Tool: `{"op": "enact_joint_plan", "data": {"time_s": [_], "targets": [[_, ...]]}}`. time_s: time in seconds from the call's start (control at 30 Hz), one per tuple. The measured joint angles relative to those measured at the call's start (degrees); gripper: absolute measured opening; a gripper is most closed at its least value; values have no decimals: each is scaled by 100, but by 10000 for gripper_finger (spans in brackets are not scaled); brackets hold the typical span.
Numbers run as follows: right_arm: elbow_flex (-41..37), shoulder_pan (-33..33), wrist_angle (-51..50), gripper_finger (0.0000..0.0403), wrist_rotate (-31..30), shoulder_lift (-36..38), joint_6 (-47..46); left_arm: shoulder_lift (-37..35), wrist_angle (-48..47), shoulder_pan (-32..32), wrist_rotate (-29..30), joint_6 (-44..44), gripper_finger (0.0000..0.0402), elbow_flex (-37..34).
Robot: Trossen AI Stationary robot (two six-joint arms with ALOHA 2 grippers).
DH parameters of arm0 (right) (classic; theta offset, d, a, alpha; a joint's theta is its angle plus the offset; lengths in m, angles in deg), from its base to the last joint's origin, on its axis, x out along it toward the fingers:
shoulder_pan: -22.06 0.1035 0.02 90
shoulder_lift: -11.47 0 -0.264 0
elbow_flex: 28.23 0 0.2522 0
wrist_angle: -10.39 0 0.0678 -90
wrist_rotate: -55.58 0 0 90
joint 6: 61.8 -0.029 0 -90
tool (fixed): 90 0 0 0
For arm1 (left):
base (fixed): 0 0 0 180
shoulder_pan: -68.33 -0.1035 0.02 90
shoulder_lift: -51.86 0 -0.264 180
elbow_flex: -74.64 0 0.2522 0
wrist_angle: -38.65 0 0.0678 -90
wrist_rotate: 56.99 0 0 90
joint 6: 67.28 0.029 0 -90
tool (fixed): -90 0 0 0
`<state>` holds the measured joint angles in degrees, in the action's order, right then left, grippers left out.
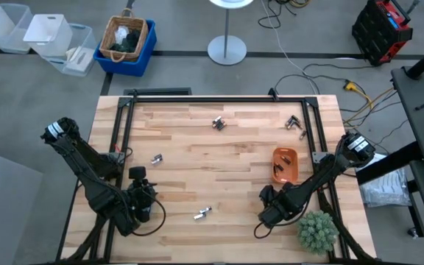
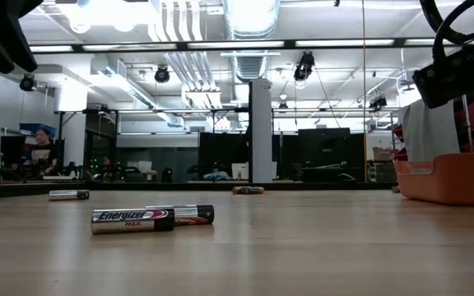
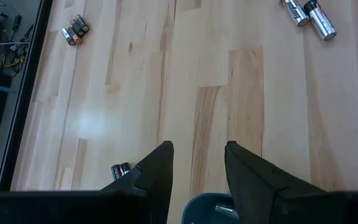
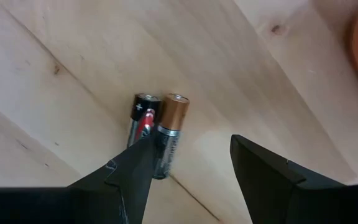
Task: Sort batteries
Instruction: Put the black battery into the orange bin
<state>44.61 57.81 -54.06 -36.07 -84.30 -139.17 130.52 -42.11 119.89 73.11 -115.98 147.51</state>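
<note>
Right gripper (image 4: 191, 165): nearest to us, low over the table's (image 1: 234, 177) near-right part. Fingers spread, released, nothing betw. them.
Battery pair (image 4: 157, 134): two cells side by side on the wood, one copper-topped, one black w/ a red mark. They lie just off one of the right gripper's fingers, which partly covers them, not centred in the gap.
Left gripper (image 3: 197, 165): near-left part of the table, also released and empty. It hangs over the teal tray (image 3: 207, 210), where we see sth silvery.
Orange tray (image 1: 285, 165): right side, just beyond the right gripper. A few dark pieces inside, prob. batteries.
Done so far: we judge some cells are already in both trays. Counts we can't tell.
Left to do: near pair (image 1: 202, 214) at the front middle, pair (image 1: 157, 158) left of centre, far cluster (image 1: 218, 123) at the back middle, corner cluster (image 1: 294, 122) at the back right, plus the pair under the right gripper. So approx. early-to-mid task, in our view.
Next, as we judge: shift the right gripper so one cell sits betw. the fingers. The two touch, so taking one alone needs care.
In the way: plant (image 1: 317, 230) sits just beside the right arm at the near-right corner. Black frame (image 1: 219, 98) runs round the table edge, close to the corner cluster.
</note>
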Motion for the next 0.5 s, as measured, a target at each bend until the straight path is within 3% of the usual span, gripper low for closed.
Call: {"op": "enact_joint_plan", "data": {"time_s": [0.5], "targets": [[-38, -4, 14, 205, 2, 0, -2, 0, 0, 0, -2, 0, 125, 0]]}}
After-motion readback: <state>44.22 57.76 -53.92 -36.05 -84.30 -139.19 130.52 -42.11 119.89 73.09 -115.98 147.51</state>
